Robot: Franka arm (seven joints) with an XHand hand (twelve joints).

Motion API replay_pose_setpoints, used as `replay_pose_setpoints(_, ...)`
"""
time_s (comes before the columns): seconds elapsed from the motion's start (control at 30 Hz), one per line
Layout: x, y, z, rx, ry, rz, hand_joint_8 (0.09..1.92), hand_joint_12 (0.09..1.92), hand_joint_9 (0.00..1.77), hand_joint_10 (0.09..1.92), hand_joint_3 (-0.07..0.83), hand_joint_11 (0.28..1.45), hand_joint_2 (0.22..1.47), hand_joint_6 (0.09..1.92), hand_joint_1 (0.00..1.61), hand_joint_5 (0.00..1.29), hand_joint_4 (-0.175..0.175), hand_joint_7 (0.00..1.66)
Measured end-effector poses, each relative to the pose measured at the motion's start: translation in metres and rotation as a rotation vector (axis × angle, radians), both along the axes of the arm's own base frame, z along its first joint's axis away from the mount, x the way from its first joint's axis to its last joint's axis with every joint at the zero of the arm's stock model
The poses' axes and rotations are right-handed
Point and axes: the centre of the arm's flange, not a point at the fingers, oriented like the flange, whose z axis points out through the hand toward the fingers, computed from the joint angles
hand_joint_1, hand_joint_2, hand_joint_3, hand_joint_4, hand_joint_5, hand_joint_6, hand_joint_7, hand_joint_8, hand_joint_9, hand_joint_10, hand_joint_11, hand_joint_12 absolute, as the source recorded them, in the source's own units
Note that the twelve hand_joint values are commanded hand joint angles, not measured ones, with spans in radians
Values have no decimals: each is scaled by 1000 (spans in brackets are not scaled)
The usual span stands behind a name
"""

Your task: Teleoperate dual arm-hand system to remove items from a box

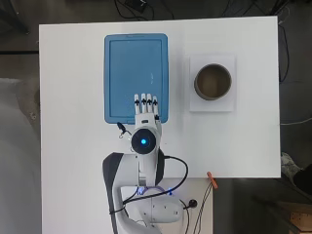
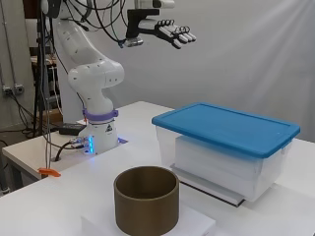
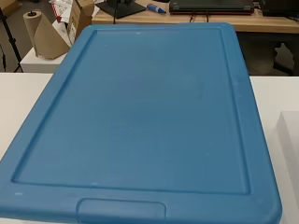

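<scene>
A clear plastic box [image 2: 216,164] with a blue lid [image 1: 136,75] [image 2: 226,125] [image 3: 145,121] stands on the white table, its lid closed. What lies inside is hidden; only a pale shape shows through the wall. My hand [image 1: 146,108] [image 2: 167,30] hangs high above the near end of the lid, palm down, fingers straight and held together, holding nothing. It is well apart from the lid. In the wrist view the lid fills the picture and the hand does not show.
A brown cylindrical container [image 1: 213,82] [image 2: 146,199], open at the top, stands on a white square pad [image 1: 212,105] to the right of the box. The arm's base [image 2: 98,132] and cables sit at the table's near edge.
</scene>
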Motion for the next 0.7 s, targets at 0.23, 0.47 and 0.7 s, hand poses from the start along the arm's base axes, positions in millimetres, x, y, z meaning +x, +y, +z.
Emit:
replay_pose_setpoints(0.23, -4, 0, -11, 2, 10, -1, 87, 87, 280, 87, -16, 446, 887, 87, 108, 98, -17, 190)
replay_pose_setpoints(0.47, 4, -3, -57, -11, 83, 108, 87, 87, 242, 87, -17, 413, 754, 87, 200, 0, -27, 92)
replay_pose_setpoints(0.7, 3, 12, -147, -98, 173, 193, 87, 87, 224, 87, 0, 404, 779, 87, 258, 0, -35, 62)
